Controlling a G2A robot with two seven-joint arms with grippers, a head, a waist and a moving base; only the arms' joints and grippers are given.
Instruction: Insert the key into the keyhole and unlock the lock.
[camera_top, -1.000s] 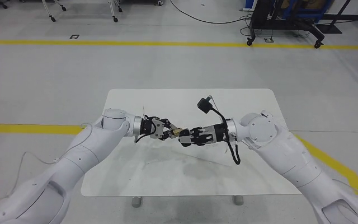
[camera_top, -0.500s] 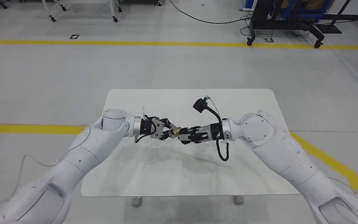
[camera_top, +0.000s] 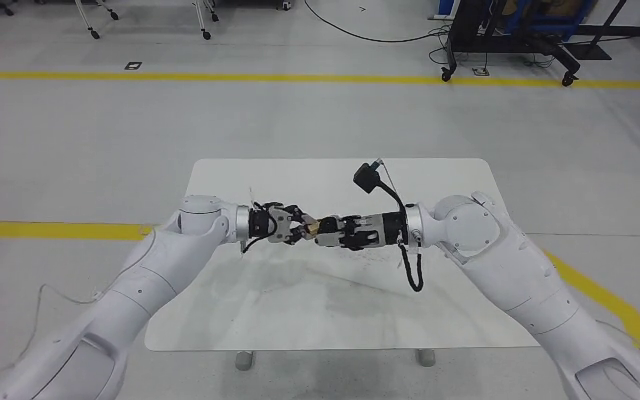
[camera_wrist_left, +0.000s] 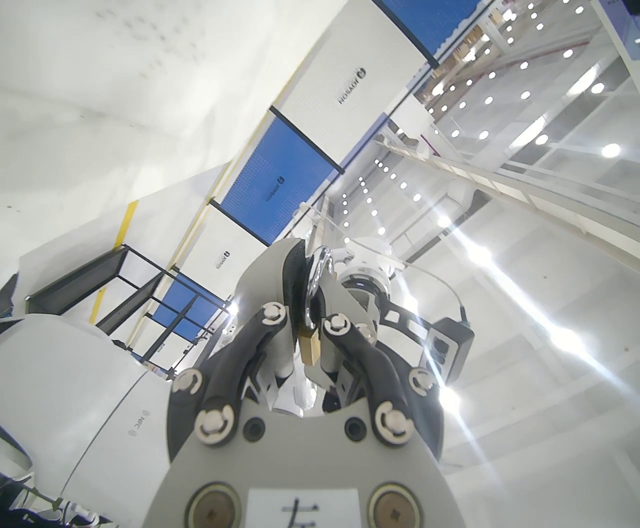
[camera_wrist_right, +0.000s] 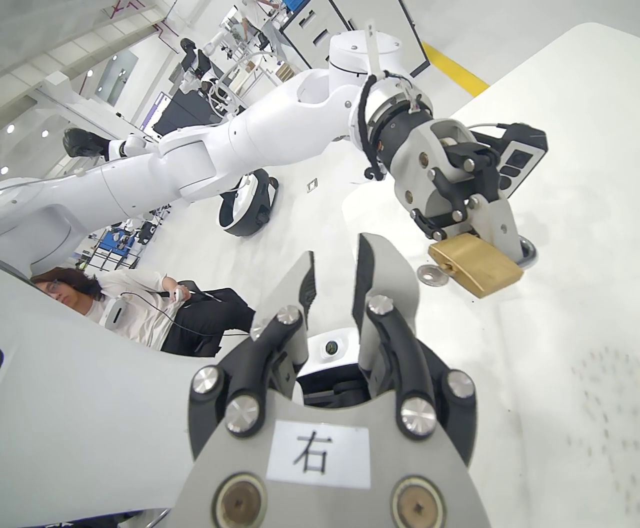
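padlock: brass body, silver shackle — clamped by the shackle in the left gripper, hanging clear above the table, body tilted.
key: silver, round head — juts from the body's end opposite the shackle; blade hidden.
shackle state: cannot tell.

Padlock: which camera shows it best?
Right wrist view: the padlock shows its brass body clearly, held by the left pincer. Left wrist view shows a brass sliver between its fingers; top view, a tan speck.
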